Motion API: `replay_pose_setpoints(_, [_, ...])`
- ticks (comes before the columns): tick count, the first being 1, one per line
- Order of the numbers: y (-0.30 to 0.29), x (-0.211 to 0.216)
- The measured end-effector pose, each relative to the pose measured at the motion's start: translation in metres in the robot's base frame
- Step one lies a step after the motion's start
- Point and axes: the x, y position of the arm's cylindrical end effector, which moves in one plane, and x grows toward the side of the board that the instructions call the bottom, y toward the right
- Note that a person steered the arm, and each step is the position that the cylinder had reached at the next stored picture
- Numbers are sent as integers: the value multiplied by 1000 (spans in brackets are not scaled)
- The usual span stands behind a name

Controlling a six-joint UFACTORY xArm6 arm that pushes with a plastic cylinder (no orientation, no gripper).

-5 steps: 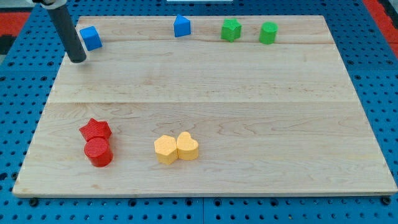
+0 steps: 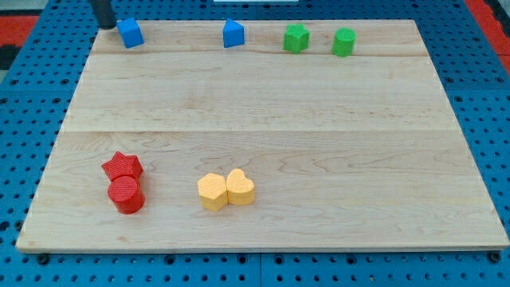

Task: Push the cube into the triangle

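A blue cube [image 2: 130, 33] sits near the board's top left corner. A blue block with a peaked top, the triangle [image 2: 233, 33], stands at the top middle, well to the cube's right. My tip [image 2: 104, 24] is at the view's top left, just left of the blue cube and close to it, with most of the rod out of frame above.
A green star-like block [image 2: 296, 37] and a green cylinder-like block [image 2: 343, 41] stand at the top right. A red star [image 2: 123, 166] touches a red cylinder [image 2: 126, 194] at the lower left. A yellow hexagon [image 2: 212, 192] touches a yellow heart [image 2: 240, 187] at the lower middle.
My tip has moved up the view to the top left corner. The blue cube has shifted up and to the right, toward the triangle.
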Motion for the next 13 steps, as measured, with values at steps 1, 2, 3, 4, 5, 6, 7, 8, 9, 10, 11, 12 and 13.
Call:
replay_pose_setpoints(1, [41, 24])
replay_pose_setpoints(2, [29, 36])
replay_pose_setpoints(3, [-5, 45])
replay_pose_setpoints(4, [-2, 79])
replay_pose_setpoints(5, [16, 68])
replay_pose_setpoints(6, [58, 33])
replay_pose_setpoints(7, [65, 33])
replay_pose_setpoints(8, [46, 46])
replay_pose_setpoints(9, [53, 63])
replay_pose_setpoints(10, [92, 63])
replay_pose_setpoints(11, [142, 46])
replay_pose_setpoints(12, [174, 26])
replay_pose_setpoints(13, [142, 25])
